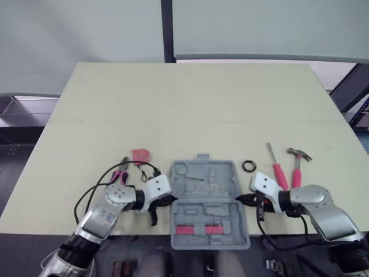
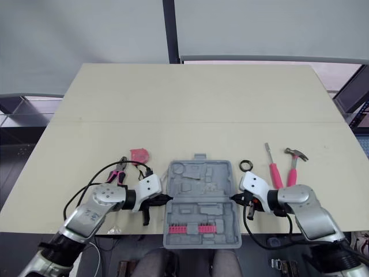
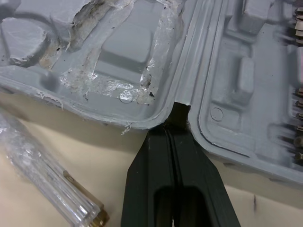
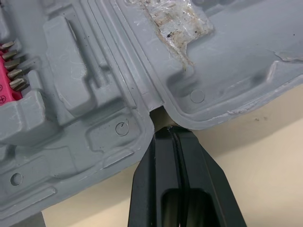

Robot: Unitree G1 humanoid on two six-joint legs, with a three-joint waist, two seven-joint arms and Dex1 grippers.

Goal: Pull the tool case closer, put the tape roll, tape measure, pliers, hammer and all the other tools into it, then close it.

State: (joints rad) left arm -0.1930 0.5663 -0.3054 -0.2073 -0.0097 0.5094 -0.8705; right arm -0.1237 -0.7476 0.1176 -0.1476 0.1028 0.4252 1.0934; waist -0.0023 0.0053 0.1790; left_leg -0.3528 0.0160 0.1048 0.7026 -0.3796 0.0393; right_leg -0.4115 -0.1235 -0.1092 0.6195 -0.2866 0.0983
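The grey tool case [image 1: 207, 202] lies open at the table's near edge, both halves showing moulded recesses, with a row of pink bits [image 1: 196, 229] in the near half. My left gripper [image 1: 173, 200] is shut, its tip pressed into the hinge notch on the case's left side [image 3: 176, 130]. On the opposite side my right gripper [image 1: 239, 199] is likewise shut, its tip at the right hinge notch [image 4: 171, 132]. Pink-handled pliers [image 1: 120, 172] and a pink tape measure [image 1: 140, 154] lie left of the case. The black tape roll [image 1: 248, 166], a pink screwdriver [image 1: 277, 170] and the hammer [image 1: 298, 164] lie to its right.
A clear-handled tool [image 3: 42, 161] lies on the table close to my left gripper. The case's near half reaches past the table's front edge [image 1: 138, 233]. A black cable loops around my left arm near the pliers. The far half of the table holds nothing.
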